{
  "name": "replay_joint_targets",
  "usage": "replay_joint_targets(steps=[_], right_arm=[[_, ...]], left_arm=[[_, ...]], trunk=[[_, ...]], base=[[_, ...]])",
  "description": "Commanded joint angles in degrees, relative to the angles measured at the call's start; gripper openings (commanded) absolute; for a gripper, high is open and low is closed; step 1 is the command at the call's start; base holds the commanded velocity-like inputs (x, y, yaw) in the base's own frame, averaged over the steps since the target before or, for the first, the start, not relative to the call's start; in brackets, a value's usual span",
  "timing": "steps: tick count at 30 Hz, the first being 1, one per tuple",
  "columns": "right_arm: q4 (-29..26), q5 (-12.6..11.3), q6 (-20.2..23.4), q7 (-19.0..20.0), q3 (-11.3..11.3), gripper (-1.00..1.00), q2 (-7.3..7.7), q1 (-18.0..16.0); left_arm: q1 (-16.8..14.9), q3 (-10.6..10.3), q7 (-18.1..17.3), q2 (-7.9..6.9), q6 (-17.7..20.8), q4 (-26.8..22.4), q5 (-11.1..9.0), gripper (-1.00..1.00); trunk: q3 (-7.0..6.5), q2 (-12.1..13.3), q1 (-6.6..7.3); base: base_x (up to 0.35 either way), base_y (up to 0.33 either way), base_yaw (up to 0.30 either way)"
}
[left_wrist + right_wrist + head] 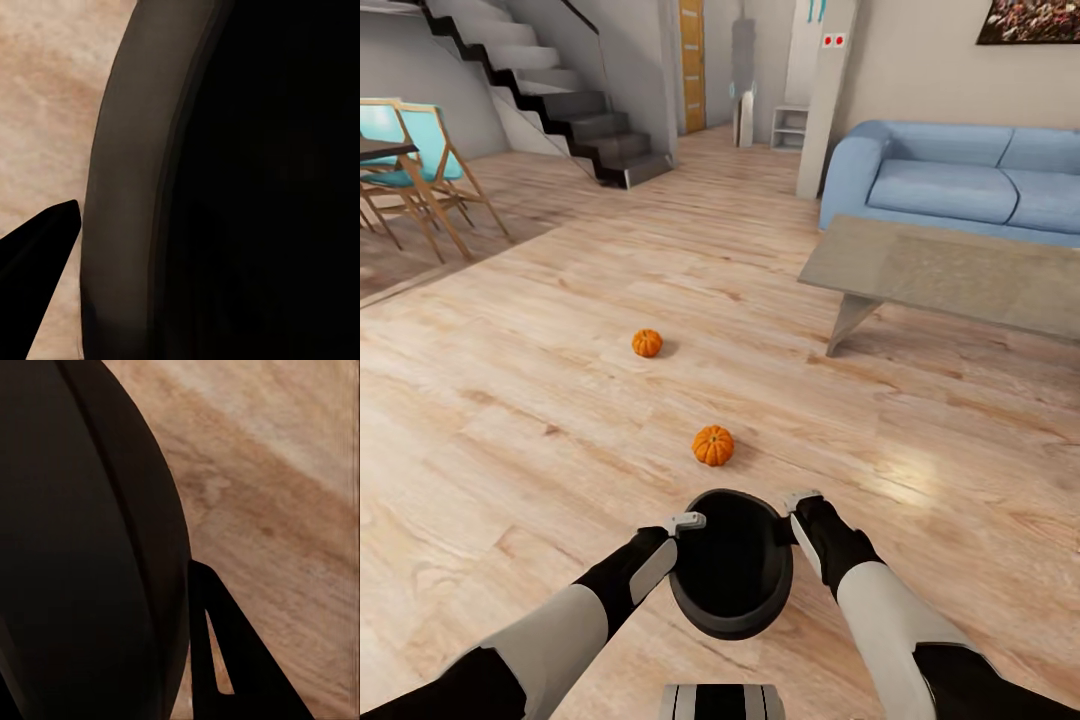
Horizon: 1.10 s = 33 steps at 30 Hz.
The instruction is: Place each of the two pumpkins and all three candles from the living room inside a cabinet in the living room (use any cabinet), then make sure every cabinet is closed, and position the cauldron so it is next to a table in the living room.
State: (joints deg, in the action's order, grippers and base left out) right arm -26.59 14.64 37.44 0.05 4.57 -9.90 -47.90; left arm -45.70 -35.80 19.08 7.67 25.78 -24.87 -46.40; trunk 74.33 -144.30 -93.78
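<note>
The black cauldron (732, 575) hangs low in front of my trunk, its opening facing up. My left gripper (685, 521) holds its left rim and my right gripper (798, 500) its right rim. In the left wrist view the cauldron's rim (127, 187) runs past one dark finger (41, 240) on its outside. In the right wrist view the cauldron's belly (82, 540) lies against a finger (225, 645). Two orange pumpkins sit on the wood floor ahead, one near (713, 445) and one farther (647, 343). The candles and the cabinet are out of view.
A low grey coffee table (950, 270) stands ahead to the right, with a blue sofa (960, 180) behind it. Wooden chairs with teal seats (420, 170) stand far left. A staircase (560, 100) rises at the back, beside a white pillar (825, 90).
</note>
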Motion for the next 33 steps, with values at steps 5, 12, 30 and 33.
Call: replay_joint_targets(steps=[5, 12, 30, 33], right_arm=[[-0.44, -1.96, 0.18, 0.21, 2.11, -1.0, -0.09, -0.04], [-0.51, -1.93, 0.1, 0.27, 2.11, -1.0, -0.09, 0.12], [-0.57, -1.91, 0.0, 0.34, 2.02, -1.0, -0.09, 0.27], [-0.57, -1.9, 0.0, 0.31, 2.02, -1.0, -0.09, 0.27]], left_arm=[[0.0, -0.28, 0.7, -0.11, 0.51, 0.3, 2.27, -1.0], [0.0, -0.37, 0.7, -0.11, 0.5, 0.31, 2.28, -1.0], [0.0, -0.5, 0.7, -0.11, 0.49, 0.28, 2.28, -1.0], [0.0, -0.5, 0.7, -0.11, 0.51, 0.29, 2.28, -1.0]], trunk=[[0.04, -0.02, 0.01], [0.04, -0.02, 0.01], [0.04, -0.02, 0.01], [0.04, -0.02, 0.01]], base=[[0.122, -0.129, -0.269], [0.181, -0.189, -0.118], [0.205, -0.234, -0.006], [0.207, -0.239, 0.0]])
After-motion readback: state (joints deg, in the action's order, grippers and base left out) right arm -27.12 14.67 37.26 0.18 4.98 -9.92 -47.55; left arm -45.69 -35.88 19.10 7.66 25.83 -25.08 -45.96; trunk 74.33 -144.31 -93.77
